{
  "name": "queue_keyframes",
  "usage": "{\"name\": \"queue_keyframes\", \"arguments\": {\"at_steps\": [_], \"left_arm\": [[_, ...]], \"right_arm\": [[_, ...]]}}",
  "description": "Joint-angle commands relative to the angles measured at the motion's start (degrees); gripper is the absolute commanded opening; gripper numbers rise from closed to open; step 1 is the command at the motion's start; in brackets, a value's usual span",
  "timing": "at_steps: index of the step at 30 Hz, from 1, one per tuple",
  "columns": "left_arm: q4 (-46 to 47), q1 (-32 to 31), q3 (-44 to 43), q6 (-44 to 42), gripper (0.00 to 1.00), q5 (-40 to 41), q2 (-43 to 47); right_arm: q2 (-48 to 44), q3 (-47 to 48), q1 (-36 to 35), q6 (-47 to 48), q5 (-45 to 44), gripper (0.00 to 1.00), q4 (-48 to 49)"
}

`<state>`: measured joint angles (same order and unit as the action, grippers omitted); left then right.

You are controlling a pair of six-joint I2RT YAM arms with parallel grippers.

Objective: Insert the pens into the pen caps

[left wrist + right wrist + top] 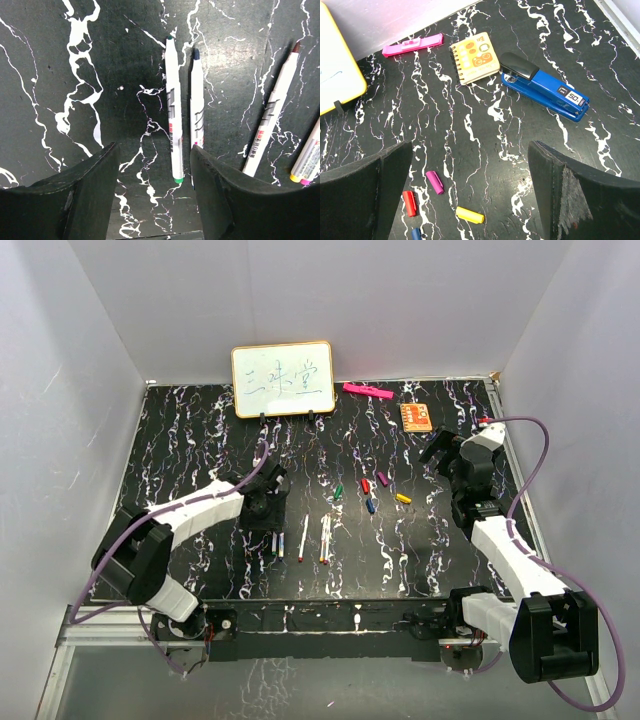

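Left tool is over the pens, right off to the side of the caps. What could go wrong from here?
Under the left tool, the green pen and blue pen lie close side by side; closing may catch both or roll one away. To the left of the right tool, the red cap, purple cap and yellow cap sit close together, so a wide grab may knock neighbours.

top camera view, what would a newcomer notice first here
Probably the yellow-framed whiteboard standing at the far edge of the black marbled table, with the pink bar to its right. Then the white pens lying side by side near the front, the coloured pen caps scattered just beyond them, and the left gripper open over the leftmost pens.
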<state>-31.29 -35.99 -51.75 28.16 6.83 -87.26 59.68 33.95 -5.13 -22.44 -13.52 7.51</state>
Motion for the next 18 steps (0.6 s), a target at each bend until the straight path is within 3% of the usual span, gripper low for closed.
{"name": "queue_keyframes", "arguments": {"at_steps": [1,18], "left_arm": [[-0.85,-0.22,-0.56,0.49,0.56,1.45,-0.74],[-0.61,-0.31,-0.11,-0.03,0.5,1.32,-4.4]], "right_arm": [[-0.31,0.59,0.12,0.05,-0.06,0.98,2.51],[-0.64,0.47,0.12,0.02,-0.48,0.98,2.42]]}}
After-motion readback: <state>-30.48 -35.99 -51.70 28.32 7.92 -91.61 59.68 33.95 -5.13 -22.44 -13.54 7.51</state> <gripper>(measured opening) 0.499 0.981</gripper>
